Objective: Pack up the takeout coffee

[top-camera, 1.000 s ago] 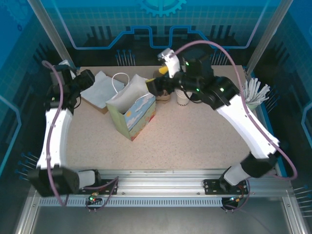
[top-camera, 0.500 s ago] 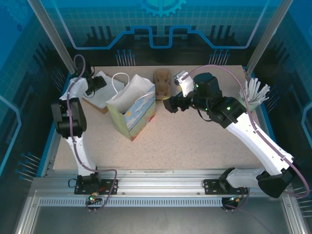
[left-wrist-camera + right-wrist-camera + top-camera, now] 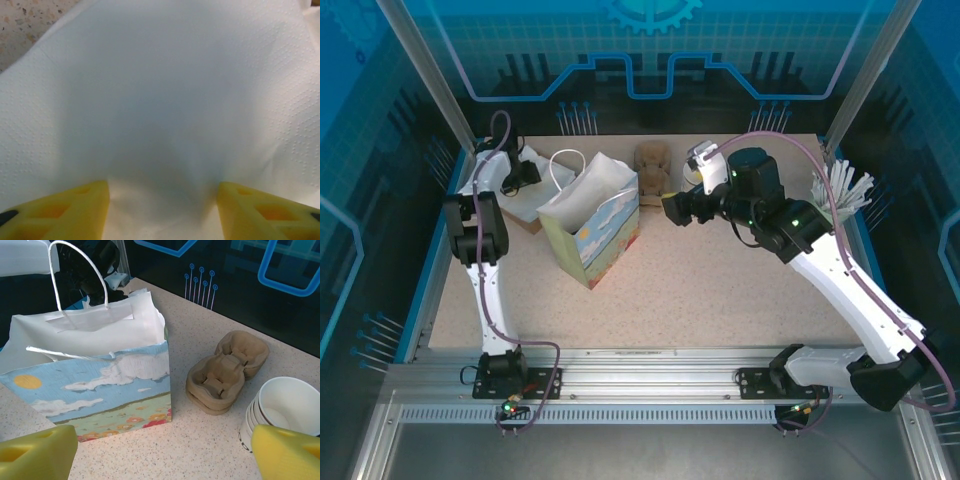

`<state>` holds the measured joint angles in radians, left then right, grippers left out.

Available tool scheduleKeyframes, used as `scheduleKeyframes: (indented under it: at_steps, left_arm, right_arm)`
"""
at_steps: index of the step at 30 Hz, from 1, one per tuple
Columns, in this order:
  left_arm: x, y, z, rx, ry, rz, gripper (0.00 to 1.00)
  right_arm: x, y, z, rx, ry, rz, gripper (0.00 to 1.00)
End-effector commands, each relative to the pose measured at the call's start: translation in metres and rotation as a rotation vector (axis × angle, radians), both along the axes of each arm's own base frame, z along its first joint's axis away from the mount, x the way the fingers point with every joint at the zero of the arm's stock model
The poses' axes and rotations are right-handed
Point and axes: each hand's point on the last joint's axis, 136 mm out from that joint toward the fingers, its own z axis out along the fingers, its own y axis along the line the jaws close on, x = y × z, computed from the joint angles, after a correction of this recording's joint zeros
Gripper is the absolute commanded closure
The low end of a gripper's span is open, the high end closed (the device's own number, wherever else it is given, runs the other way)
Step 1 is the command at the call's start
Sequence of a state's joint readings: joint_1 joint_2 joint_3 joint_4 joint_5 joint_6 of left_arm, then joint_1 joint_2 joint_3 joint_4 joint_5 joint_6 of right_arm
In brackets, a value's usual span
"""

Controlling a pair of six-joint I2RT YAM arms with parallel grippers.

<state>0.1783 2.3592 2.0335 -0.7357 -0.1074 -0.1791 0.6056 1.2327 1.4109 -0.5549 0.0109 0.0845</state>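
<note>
The left gripper [image 3: 162, 200] has reached the napkins [image 3: 160, 95], jaws apart; the right gripper [image 3: 165, 455], jaws spread wide, has backed off the cup carrier [image 3: 225, 372].

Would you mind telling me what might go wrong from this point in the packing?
1. The left gripper has its open fingers low against the white napkins; closing here may bunch or drag several sheets at once.
2. The right gripper hangs open close to the paper bag and the stack of white cups; a sideways sweep could tip the light, upright bag or topple the cups.
</note>
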Motion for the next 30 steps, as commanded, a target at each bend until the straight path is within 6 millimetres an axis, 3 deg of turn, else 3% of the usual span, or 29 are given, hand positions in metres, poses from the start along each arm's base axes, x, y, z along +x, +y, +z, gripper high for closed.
scheduleKeyframes:
  at_steps: [1, 6, 13, 18, 30]
  left_arm:
    - [-0.009, -0.005, -0.011, 0.007, 0.067, -0.037, 0.45]
    - [-0.009, -0.006, -0.005, 0.008, 0.058, -0.044, 0.52]
    - [-0.004, -0.006, 0.020, 0.020, 0.007, -0.052, 0.57]
    - [-0.006, -0.006, 0.024, 0.024, 0.004, -0.057, 0.63]
    - [-0.004, -0.006, 0.039, 0.038, -0.026, -0.063, 0.66]
  right_arm:
    - [0.004, 0.002, -0.005, 0.018, 0.017, 0.000, 0.09]
    - [0.004, 0.003, -0.010, 0.017, 0.032, 0.003, 0.09]
    - [0.007, 0.008, -0.017, 0.014, 0.057, 0.012, 0.09]
    - [0.009, 0.012, -0.022, 0.011, 0.073, 0.023, 0.09]
    - [0.012, 0.016, -0.029, 0.007, 0.096, 0.031, 0.09]
